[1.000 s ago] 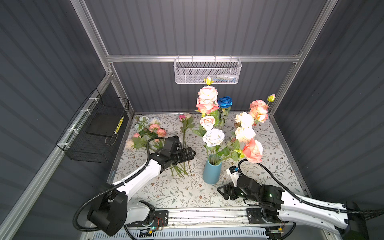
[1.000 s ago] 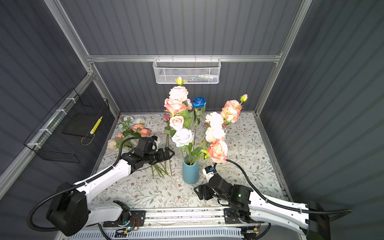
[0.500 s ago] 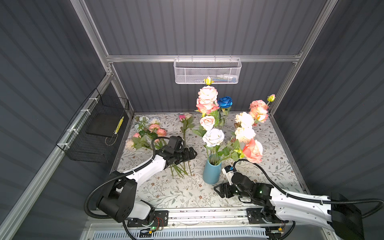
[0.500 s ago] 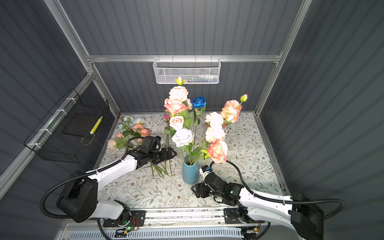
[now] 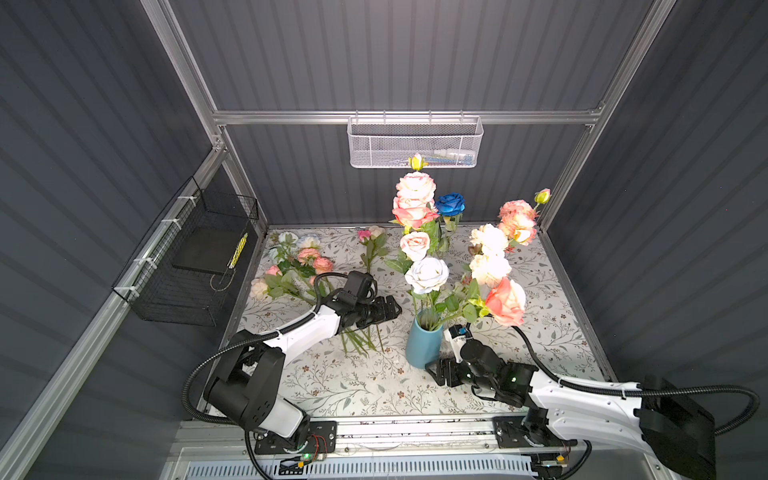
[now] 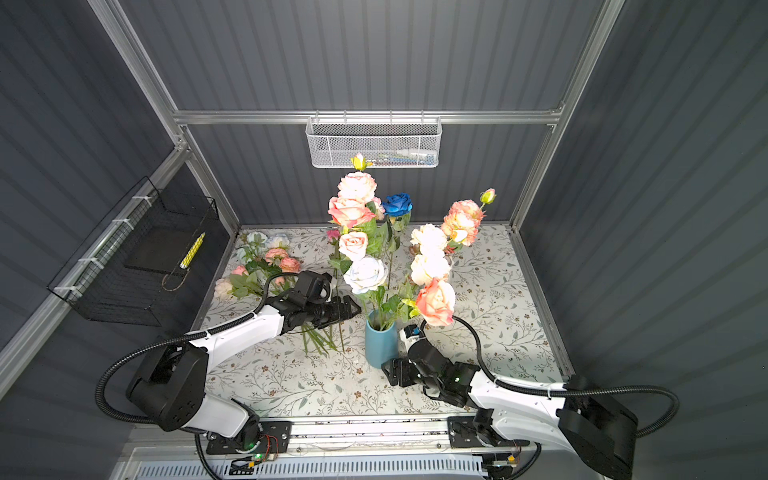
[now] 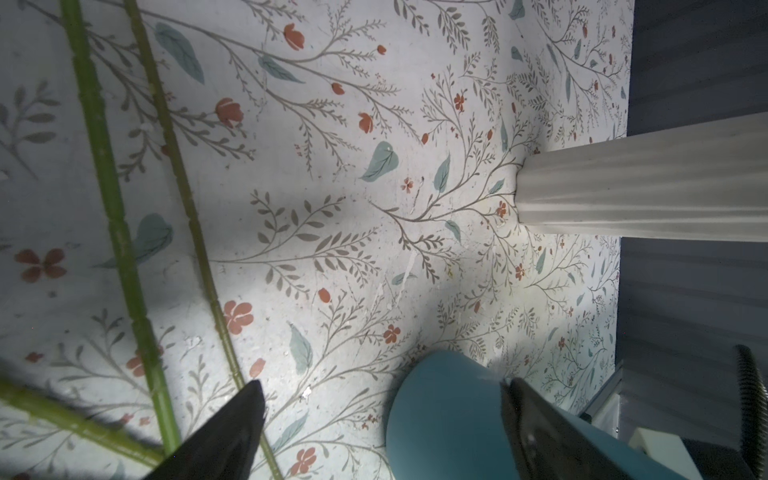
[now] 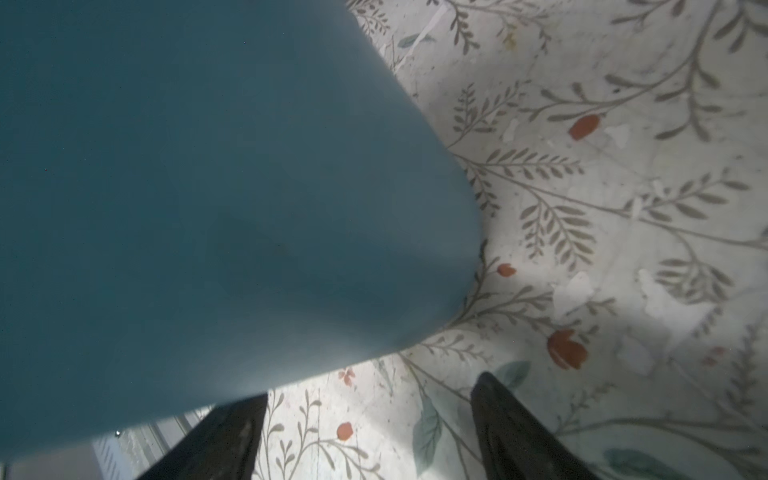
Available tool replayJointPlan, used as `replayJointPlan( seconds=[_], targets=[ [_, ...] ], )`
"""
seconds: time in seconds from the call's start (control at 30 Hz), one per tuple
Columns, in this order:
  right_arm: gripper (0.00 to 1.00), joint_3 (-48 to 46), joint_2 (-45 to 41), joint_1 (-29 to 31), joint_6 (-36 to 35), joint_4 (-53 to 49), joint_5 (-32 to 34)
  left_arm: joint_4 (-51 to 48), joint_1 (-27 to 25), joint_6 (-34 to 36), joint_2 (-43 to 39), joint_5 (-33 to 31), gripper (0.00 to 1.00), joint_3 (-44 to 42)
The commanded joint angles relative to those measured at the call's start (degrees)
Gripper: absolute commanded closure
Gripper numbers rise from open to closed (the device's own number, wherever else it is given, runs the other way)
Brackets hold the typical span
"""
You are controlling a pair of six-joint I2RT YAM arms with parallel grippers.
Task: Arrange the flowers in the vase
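Several roses [image 5: 427, 274] stood in the blue vase [image 5: 423, 347], while a bunch [image 5: 307, 259] at ten o'clock lay unplaced, and the left tool [image 5: 395, 309] and right tool [image 5: 434, 369] gaped empty.

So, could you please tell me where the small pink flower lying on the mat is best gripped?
I'd take the small pink flower by its bare lower stem, near the cut end, coming straight down with jaws across it. There it lies flat on the floral mat, leafless and slightly apart from the other stems.

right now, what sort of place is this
Probably a robot lab work cell: corrugated grey walls on an aluminium frame, with left arm and right arm mounted on a front rail.
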Motion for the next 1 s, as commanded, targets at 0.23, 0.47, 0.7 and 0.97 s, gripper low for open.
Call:
replayJointPlan(
  seconds=[0.23, 0.47, 0.7, 0.97],
  targets=[
    [0.22, 0.07, 4.48, -1.78, -0.28, 7.72, 3.57, 0.35, -1.32, -0.4, 1.64, 2.05, 0.1, 2.93],
    [0.22, 2.06, 9.92, -3.34, -1.83, 11.09, 4.14, 1.84, -1.75, -0.6, 2.07, 4.08, 0.1, 3.48],
    [0.23, 6.24, 14.55, -5.37, -6.41, 10.99, 3.54, 3.59, -2.03, -0.53, 2.76, 4.62, 0.1, 2.9],
    [0.23, 10.45, 19.37, -8.37, -9.34, 11.39, 2.22, 2.44, -1.94, 0.32, 4.45, 0.76, 0.09, 3.93]
  ],
)
